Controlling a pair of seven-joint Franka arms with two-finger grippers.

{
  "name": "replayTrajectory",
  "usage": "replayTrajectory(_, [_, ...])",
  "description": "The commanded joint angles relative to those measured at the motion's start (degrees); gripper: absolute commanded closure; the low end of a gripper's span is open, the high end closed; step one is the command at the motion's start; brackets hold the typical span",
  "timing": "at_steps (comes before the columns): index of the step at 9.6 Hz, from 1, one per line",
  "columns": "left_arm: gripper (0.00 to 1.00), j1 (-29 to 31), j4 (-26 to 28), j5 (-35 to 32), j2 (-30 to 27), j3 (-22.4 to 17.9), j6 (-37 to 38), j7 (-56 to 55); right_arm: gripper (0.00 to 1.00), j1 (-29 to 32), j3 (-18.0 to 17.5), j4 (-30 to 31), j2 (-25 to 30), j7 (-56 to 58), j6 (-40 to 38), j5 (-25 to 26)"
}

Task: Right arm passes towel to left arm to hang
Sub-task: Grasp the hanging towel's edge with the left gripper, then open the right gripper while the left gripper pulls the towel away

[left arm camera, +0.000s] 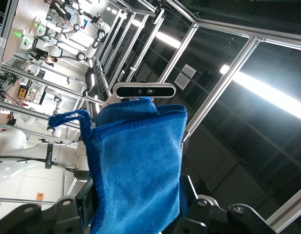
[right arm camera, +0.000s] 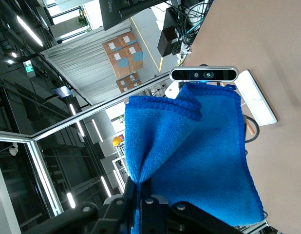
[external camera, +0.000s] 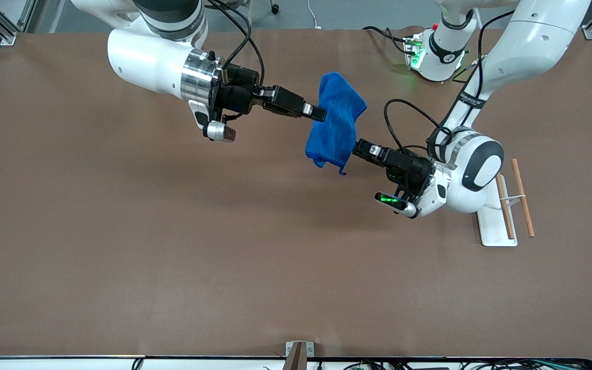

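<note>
The bright blue towel point(external camera: 337, 121) hangs in the air over the middle of the table point(external camera: 172, 267), between the two grippers. My right gripper point(external camera: 319, 113) is shut on the towel's upper part; in the right wrist view the right gripper point(right arm camera: 145, 187) pinches a fold of the towel point(right arm camera: 204, 156). My left gripper point(external camera: 356, 147) is at the towel's lower edge. In the left wrist view the left gripper point(left arm camera: 137, 197) is open, with the towel point(left arm camera: 136, 165) lying between its fingers point(left arm camera: 87, 200). The loop tag point(external camera: 343, 172) dangles at the lowest corner and also shows in the left wrist view point(left arm camera: 67, 119).
A hanging rack on a white base point(external camera: 499, 226) with two wooden rods point(external camera: 523, 198) stands at the left arm's end of the table, beside the left arm's wrist. The left arm's base point(external camera: 437, 46) stands at the table's top edge.
</note>
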State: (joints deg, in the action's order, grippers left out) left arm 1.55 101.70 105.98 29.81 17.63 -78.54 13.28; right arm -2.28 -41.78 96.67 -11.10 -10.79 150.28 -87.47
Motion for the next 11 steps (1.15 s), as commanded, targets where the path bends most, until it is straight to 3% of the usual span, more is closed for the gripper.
replayTrajectory(1, [0.4, 1.61, 0.96, -0.51, -0.71, 0.12, 0.84, -2.38, 1.0, 0.08, -0.58, -0.7, -0.41, 0.16, 0.71, -1.3])
replayTrajectory(2, [0.46, 1.88, 0.96, -0.51, -0.71, 0.12, 1.2, -2.47, 1.0, 0.08, -0.58, -0.7, -0.41, 0.16, 0.71, -1.3])
replayTrajectory(3, [0.6, 1.88, 1.04, -0.51, -0.71, 0.12, 1.2, -2.73, 1.0, 0.08, -0.58, -0.7, -0.41, 0.16, 0.71, -1.3])
replayTrajectory(4, [0.84, 1.88, 1.13, -0.6, -0.8, 0.12, 1.2, -4.21, 1.0, 0.08, -0.58, -0.7, -0.41, 0.16, 0.63, -1.3])
replayTrajectory(5, [1.0, 2.05, 1.04, -0.51, -1.06, 0.03, 1.2, -6.14, 1.0, 0.08, -0.58, -0.7, -0.33, 0.07, 0.71, -1.3])
replayTrajectory(8, [1.0, 2.75, 0.87, -0.77, -1.85, -0.32, 1.02, -8.7, 0.99, 0.08, -0.58, -0.7, -0.41, -0.02, 0.63, -1.3])
replayTrajectory(9, [1.0, 3.1, 0.78, -1.82, -3.07, -0.67, -0.11, -11.84, 0.37, 0.0, -0.58, -0.52, -0.33, 0.07, 0.89, -1.39])
replayTrajectory(10, [1.0, 4.15, 0.43, -4.0, -5.0, -0.67, -2.82, -15.88, 0.0, 0.17, -0.49, 0.7, -0.24, 0.59, 2.19, -1.04])
replayTrajectory(11, [1.0, 4.34, -0.36, -5.94, -7.2, -0.84, -4.5, -21.84, 0.0, 1.13, -0.32, 2.62, 0.11, 0.77, 2.21, -0.43])
